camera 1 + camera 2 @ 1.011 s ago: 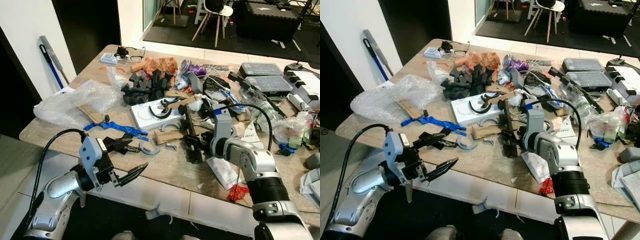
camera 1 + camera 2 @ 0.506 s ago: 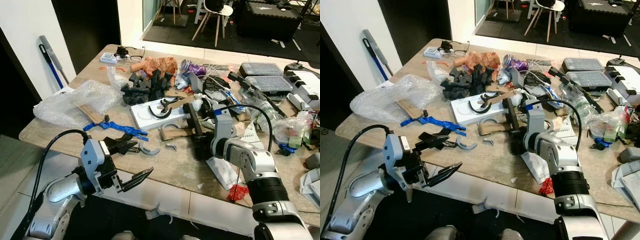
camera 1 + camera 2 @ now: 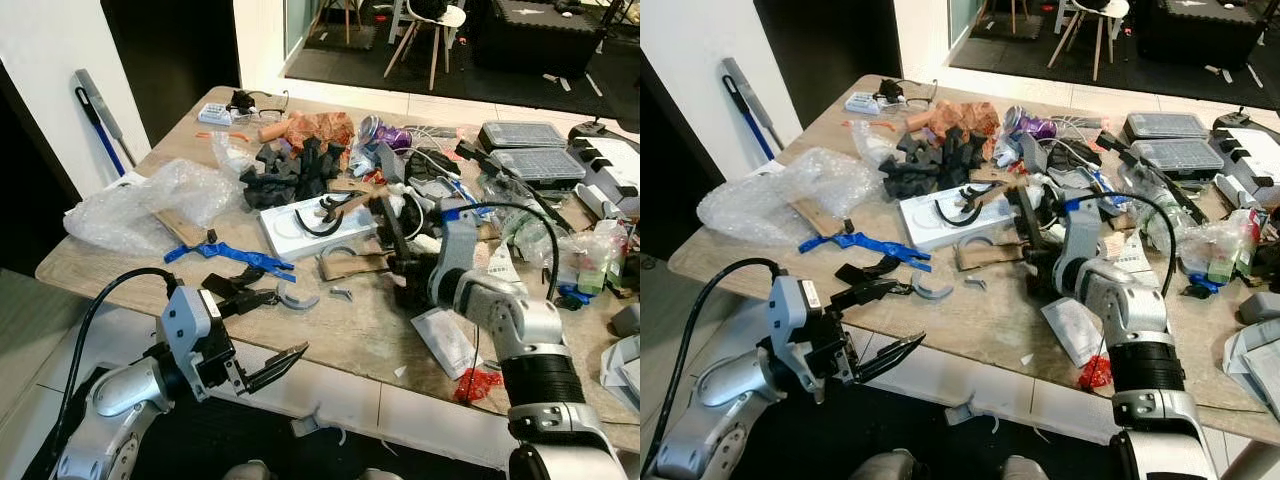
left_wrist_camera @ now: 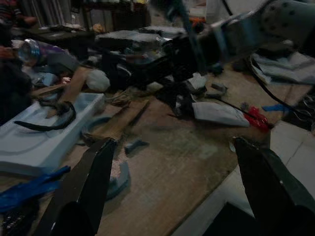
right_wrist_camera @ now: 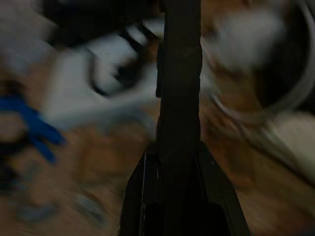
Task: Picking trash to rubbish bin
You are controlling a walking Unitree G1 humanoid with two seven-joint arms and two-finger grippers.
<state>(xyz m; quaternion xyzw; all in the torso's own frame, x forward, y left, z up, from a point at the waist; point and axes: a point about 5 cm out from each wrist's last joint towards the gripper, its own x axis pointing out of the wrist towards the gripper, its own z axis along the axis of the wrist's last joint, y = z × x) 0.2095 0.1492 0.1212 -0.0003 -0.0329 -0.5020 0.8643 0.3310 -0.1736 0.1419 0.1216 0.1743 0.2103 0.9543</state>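
R tool [image 3: 392, 232] has lifted a long black strip [image 5: 179, 73] off the tabletop [image 3: 350, 335], clamped on it; bin trip next. L tool [image 3: 265, 366] hangs open, near edge.

One table [image 3: 360, 330], two clear organiser boxes [image 3: 520, 135] (side by side) [image 3: 545, 165], one broom [image 3: 100, 115]

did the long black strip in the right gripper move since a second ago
Yes. The right gripper has lifted the long black strip off the table, so it now stands tilted beside the white tray.
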